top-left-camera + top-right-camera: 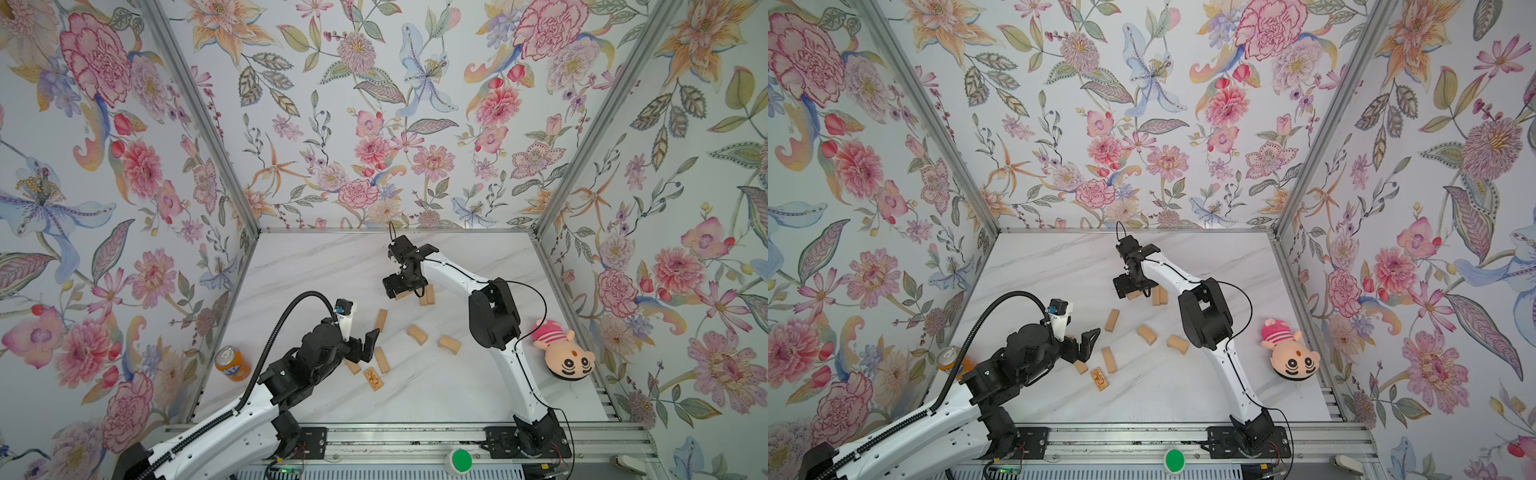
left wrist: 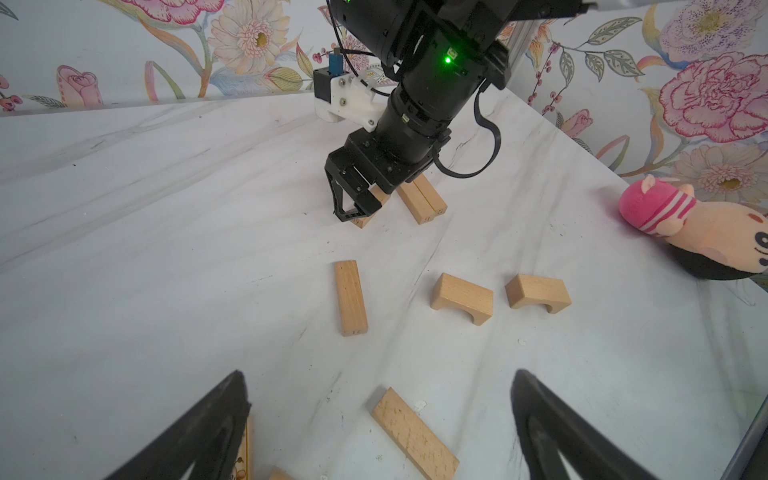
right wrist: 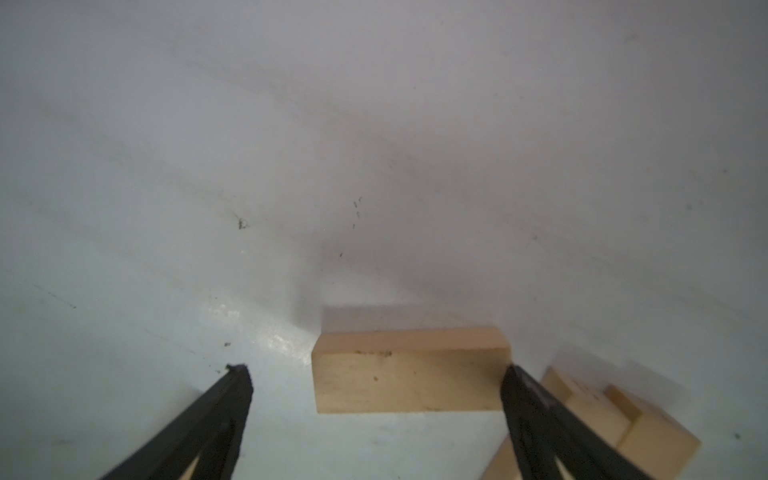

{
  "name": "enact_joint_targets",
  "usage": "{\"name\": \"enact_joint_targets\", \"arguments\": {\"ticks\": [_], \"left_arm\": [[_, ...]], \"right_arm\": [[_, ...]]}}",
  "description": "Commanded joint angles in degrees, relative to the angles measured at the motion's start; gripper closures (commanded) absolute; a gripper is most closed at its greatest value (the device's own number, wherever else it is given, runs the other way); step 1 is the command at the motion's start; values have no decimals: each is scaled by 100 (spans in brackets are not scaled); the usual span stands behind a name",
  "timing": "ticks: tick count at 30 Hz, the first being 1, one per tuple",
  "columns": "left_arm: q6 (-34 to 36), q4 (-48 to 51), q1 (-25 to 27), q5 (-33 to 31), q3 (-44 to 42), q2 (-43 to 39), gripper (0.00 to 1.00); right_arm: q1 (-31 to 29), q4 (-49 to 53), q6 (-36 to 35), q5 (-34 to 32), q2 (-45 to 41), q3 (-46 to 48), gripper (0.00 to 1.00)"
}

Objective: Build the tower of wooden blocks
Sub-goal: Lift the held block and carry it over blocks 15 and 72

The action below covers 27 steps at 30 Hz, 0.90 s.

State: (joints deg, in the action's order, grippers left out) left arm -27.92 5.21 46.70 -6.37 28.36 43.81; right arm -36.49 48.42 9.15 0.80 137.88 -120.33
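Note:
Several tan wood blocks lie loose on the marble table. My right gripper (image 1: 401,293) hangs open, pointing down over one plain block (image 3: 409,370) that lies between its fingers; the finger (image 3: 523,390) beside the block's end is at or nearly touching it. Right beside it, two blocks (image 1: 427,295) lie flat, side by side. No stacked tower shows in any view. My left gripper (image 1: 369,345) stands open and empty, low over a plain block (image 2: 415,432). A printed block (image 1: 372,378) and another plain one (image 1: 353,366) lie close by.
A long block (image 2: 351,297) and two arch-shaped blocks (image 2: 462,297) (image 2: 538,291) lie mid-table between the arms. An orange soda can (image 1: 232,363) stands at the left wall. A pink striped plush doll (image 1: 561,353) lies at the right wall.

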Motion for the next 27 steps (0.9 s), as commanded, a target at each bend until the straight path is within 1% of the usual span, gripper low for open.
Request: {"name": "enact_joint_targets", "arguments": {"ticks": [1, 16, 24, 27], "left_arm": [[-34, 85, 67, -85, -56, -40, 1], [-28, 108, 84, -128, -33, -40, 1], [8, 78, 68, -156, -15, -40, 1], [17, 60, 76, -154, -17, -47, 1]], "right_arm": [[53, 140, -81, -82, 210, -140, 4], [66, 139, -89, -45, 274, -114, 5], [55, 224, -63, -96, 257, -109, 11], [46, 270, -15, -155, 248, -114, 15]]}}
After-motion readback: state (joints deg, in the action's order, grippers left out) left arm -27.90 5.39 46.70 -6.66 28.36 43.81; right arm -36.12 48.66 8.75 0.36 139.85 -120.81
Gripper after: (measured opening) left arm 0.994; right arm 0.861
